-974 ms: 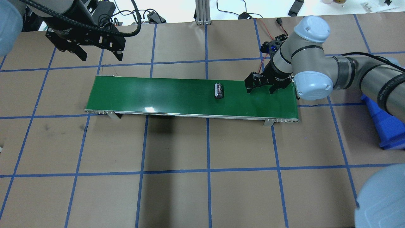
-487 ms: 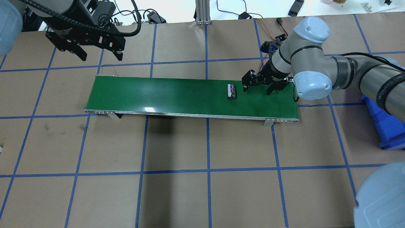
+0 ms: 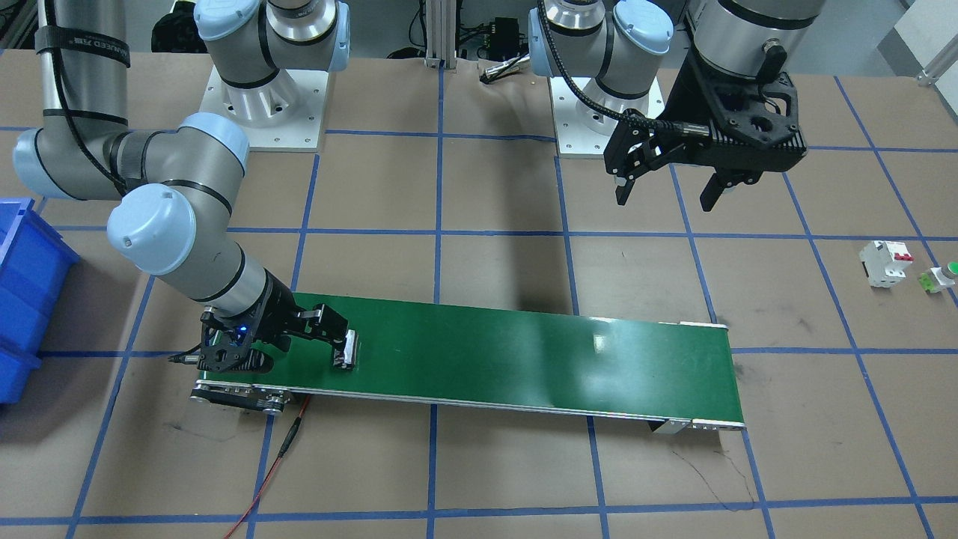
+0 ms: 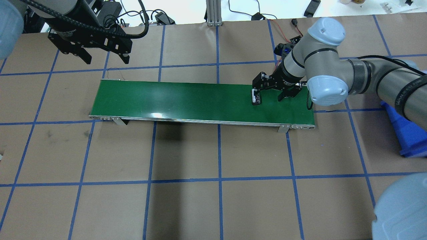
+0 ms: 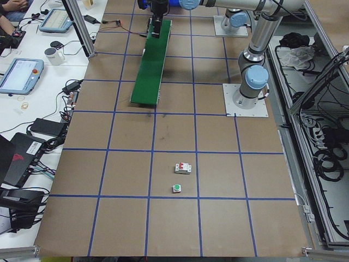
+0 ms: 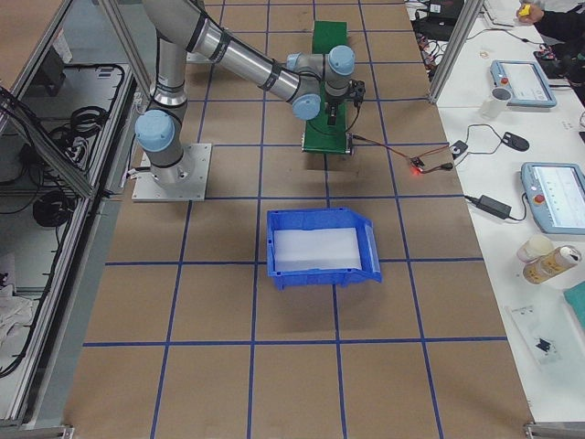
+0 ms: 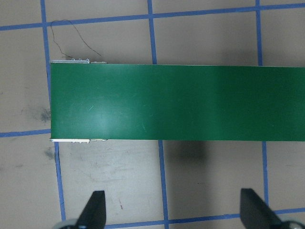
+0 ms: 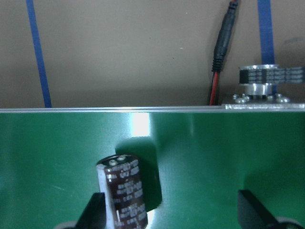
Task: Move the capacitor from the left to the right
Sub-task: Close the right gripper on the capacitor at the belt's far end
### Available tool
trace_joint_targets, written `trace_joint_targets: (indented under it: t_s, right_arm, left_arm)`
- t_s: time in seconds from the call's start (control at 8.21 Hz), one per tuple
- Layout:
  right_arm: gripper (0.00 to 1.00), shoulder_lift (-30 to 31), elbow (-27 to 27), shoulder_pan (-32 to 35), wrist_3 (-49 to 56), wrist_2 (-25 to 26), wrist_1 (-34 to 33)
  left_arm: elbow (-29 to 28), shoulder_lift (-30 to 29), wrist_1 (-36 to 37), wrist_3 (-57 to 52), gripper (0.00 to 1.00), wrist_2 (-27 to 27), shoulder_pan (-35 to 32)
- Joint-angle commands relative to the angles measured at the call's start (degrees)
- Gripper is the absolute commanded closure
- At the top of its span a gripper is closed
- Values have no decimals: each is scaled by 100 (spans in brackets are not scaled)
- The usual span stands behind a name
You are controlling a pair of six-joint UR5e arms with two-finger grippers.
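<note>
The capacitor [image 4: 256, 98], a stubby black cylinder with pale markings, lies on the green conveyor belt [image 4: 183, 100] near its right end. It also shows in the front view [image 3: 346, 352] and the right wrist view [image 8: 123, 191]. My right gripper [image 4: 268, 98] is open and low over the belt. The capacitor sits between its jaws, right beside the left-hand finger [image 8: 93, 212] in the wrist view. My left gripper [image 4: 107, 59] is open and empty, held above the table behind the belt's left end; its wrist view looks down on the bare belt [image 7: 176, 102].
A blue bin [image 4: 408, 133] stands on the table beyond the belt's right end, also seen from the right side [image 6: 320, 247]. A white breaker [image 3: 885, 262] and a green-capped push button [image 3: 944, 275] sit far out on my left. A red cable [image 3: 277, 457] trails from the belt's motor end.
The capacitor has travelled along the belt to the right and now lies between my right gripper's jaws. My right gripper has shifted a little left to meet it. The left arm has not moved.
</note>
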State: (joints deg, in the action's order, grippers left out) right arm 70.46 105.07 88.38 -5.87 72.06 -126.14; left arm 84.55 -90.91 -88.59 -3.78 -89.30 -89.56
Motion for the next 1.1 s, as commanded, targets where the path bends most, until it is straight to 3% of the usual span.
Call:
trace_joint_targets:
  t_s: [0.0, 0.37, 0.61, 0.73, 0.97]
  right_arm:
    - [17, -6, 5, 21, -38, 63, 1]
    - [53, 55, -82, 30, 85, 815, 115]
    - [94, 108, -153, 21, 138, 1214, 299]
    - [100, 204, -405, 21, 156, 1293, 709]
    - [100, 380, -1073, -75, 540, 1713, 1791]
  left_arm:
    - [0, 3, 0, 0, 0, 0, -9]
    - [0, 3, 0, 0, 0, 0, 0]
    - [0, 3, 0, 0, 0, 0, 0]
    - [9, 3, 0, 0, 0, 0, 0]
    - [9, 3, 0, 0, 0, 9, -9]
